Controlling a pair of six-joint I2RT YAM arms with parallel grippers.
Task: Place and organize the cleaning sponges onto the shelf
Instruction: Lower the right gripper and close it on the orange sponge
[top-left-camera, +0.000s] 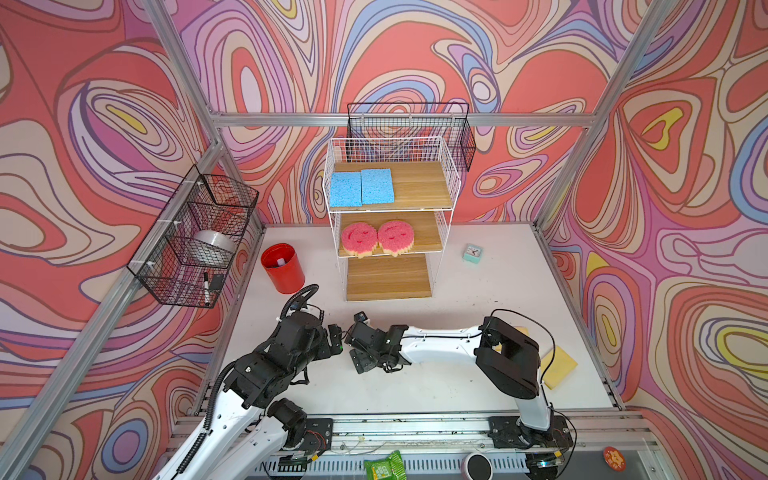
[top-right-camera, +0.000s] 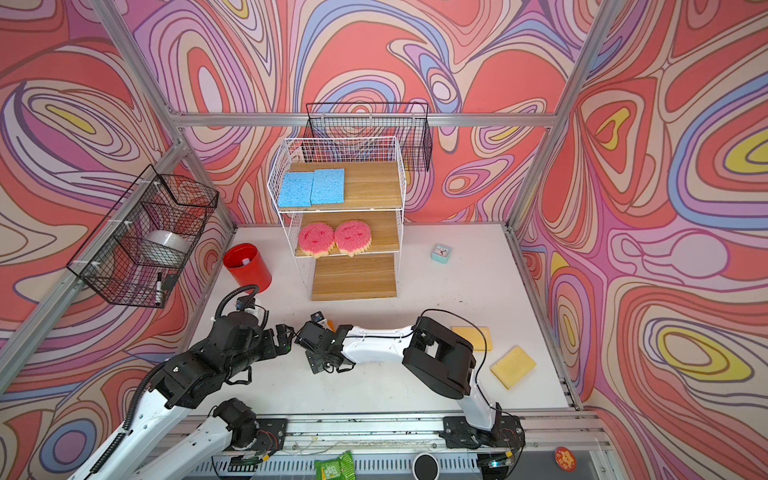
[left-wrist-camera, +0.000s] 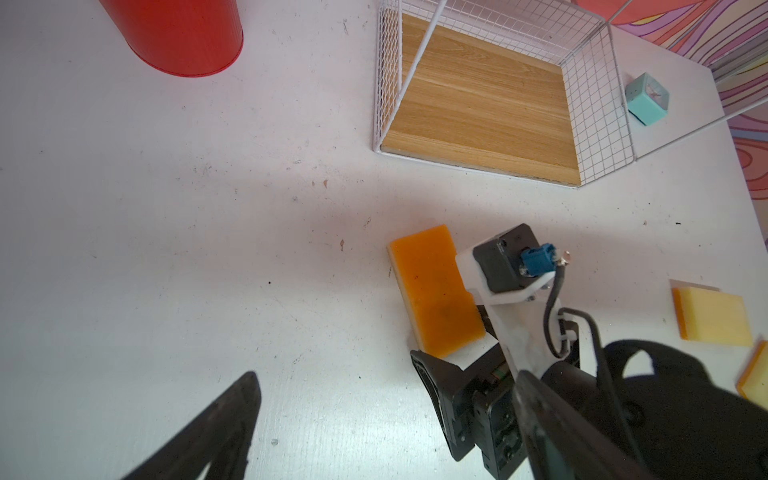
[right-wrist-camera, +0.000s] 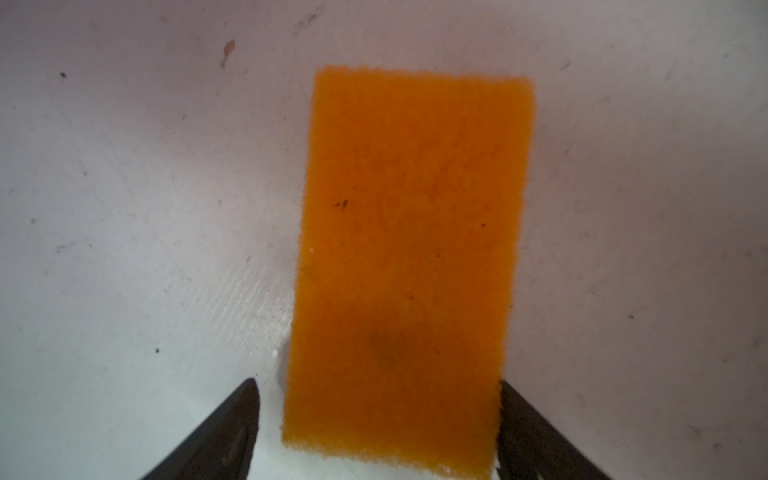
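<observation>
Right gripper (right-wrist-camera: 376, 386): jaws apart, straddling one end of the flat orange rectangular sponge (right-wrist-camera: 411, 249), not clamped. The sponge lies on the white table (right-wrist-camera: 124, 208), in front of the white wire shelf (top-left-camera: 451, 183) with wooden boards (top-left-camera: 388, 278). Left gripper (top-left-camera: 334, 337): jaws apart, empty. Small green packet (top-left-camera: 382, 465) at the front rail (top-left-camera: 415, 428): print too small to read.

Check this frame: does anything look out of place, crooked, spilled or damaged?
Nothing spilled or damaged. The two pink sponges seem to poke past the front edge of the shelf's middle board. On the table's right side, one yellow sponge lies at an angle to its neighbour.
</observation>
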